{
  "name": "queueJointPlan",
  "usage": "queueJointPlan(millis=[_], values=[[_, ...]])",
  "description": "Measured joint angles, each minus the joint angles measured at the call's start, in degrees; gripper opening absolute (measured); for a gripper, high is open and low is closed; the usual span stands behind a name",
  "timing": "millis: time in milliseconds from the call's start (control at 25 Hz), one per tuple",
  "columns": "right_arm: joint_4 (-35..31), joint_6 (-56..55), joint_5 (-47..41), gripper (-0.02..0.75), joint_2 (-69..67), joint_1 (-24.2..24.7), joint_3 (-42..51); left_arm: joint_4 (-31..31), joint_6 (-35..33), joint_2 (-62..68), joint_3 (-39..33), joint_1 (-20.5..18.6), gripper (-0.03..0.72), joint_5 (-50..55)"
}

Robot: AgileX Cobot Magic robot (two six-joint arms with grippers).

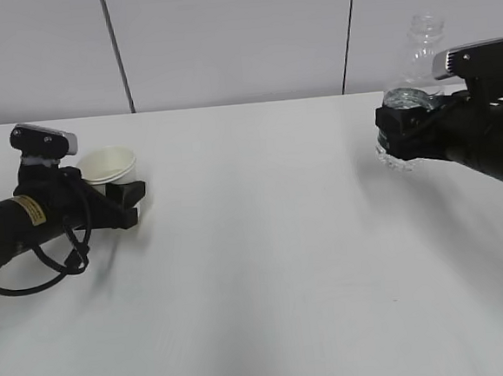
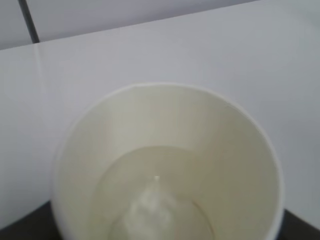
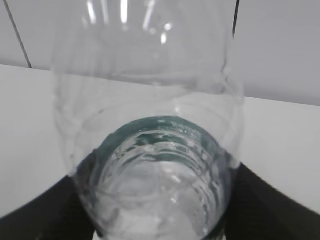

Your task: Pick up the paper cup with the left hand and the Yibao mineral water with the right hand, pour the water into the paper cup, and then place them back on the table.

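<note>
The paper cup stands upright at the left, white with a cream inside. My left gripper is shut around its lower part. In the left wrist view the cup fills the frame, a little clear water lies in its bottom, and a dark finger shows at the lower corner. My right gripper is shut on the clear ribbed Yibao bottle, held upright at the right, its open neck up. In the right wrist view the bottle with its green label band stands between black fingers.
The white table stretches wide between the two arms. A pale panelled wall runs behind its far edge. A black cable loops under the left arm onto the table.
</note>
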State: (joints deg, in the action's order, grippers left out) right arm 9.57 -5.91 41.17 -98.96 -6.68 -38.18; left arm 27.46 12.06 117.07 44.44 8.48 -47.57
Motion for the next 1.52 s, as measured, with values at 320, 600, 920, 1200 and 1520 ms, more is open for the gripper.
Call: queueJointPlan(millis=[320, 600, 920, 1200, 1520], values=[[0.7, -0.4, 1.8, 0.481, 0.0, 0.0, 0.2, -0.3, -0.8, 2.2, 0.1, 0.0, 0.461, -1.2], [2.5, -1.3, 1.8, 0.482, 0.0, 0.0, 0.2, -0.3, -0.8, 2.2, 0.1, 0.0, 0.588, -1.2], [5.4, -2.1, 1.8, 0.481, 0.0, 0.0, 0.2, -0.3, -0.8, 1.3, 0.0, 0.0, 0.602, 2.8], [6.7, -2.2, 1.8, 0.481, 0.0, 0.1, -0.1, -1.8, -0.8, -1.2, -3.2, 0.0, 0.602, 3.0], [7.8, -2.3, 1.3, 0.481, -3.4, 0.1, -3.9, -6.0, -0.8, -5.1, -13.2, 0.0, 0.602, -3.9]])
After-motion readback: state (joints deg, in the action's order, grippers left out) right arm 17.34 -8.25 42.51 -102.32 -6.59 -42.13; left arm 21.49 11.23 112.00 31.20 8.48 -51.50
